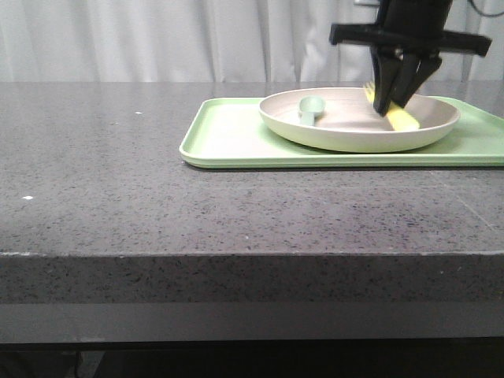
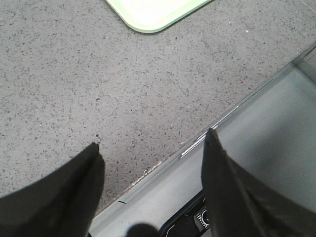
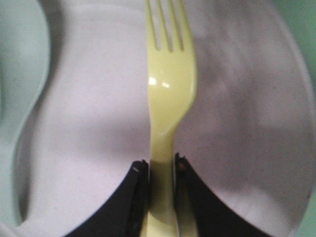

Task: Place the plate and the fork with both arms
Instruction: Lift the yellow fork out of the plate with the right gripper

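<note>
The cream-white plate (image 1: 354, 132) lies on the light-green tray (image 1: 228, 135) at the right of the table. My right gripper (image 1: 392, 101) reaches down into the plate and is shut on the handle of the pale-yellow fork (image 1: 403, 120). In the right wrist view the fork (image 3: 168, 89) runs out from between the two fingertips (image 3: 160, 165), its tines over the plate's floor (image 3: 89, 128). My left gripper (image 2: 153, 140) is open and empty over the table's front edge. It does not show in the front view.
A grey-green spoon (image 1: 310, 109) lies in the plate's left half. The tray's rounded corner (image 2: 153, 17) shows in the left wrist view, far from the left fingers. Dark speckled tabletop (image 1: 102, 181) spreads left of the tray. A curtain hangs behind.
</note>
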Robot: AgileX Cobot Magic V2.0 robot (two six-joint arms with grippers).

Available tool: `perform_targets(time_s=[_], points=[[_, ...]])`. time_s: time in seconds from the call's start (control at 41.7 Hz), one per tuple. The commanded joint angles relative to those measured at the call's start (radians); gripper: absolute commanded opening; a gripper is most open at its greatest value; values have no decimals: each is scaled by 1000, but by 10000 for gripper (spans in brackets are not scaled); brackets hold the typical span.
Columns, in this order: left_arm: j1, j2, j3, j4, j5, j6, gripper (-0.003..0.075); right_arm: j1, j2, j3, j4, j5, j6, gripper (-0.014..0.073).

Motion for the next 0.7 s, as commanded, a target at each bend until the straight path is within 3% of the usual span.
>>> perform_targets(time_s=[0.0,0.264,0.48,0.672], points=[[3,-6,-27,-36,-41,1,418,-7,-108,-30,-8,95,-32,72],[3,-6,-27,-36,-41,1,418,-13,-201,-29,-65,97,-65,44],[3,-6,-27,-34,-41,1,418,-89,-254,-28,-44,97,-127,40],[3,-6,-27,-30,-41,1,418,-197,-260,-3,47,97,-231,-71]])
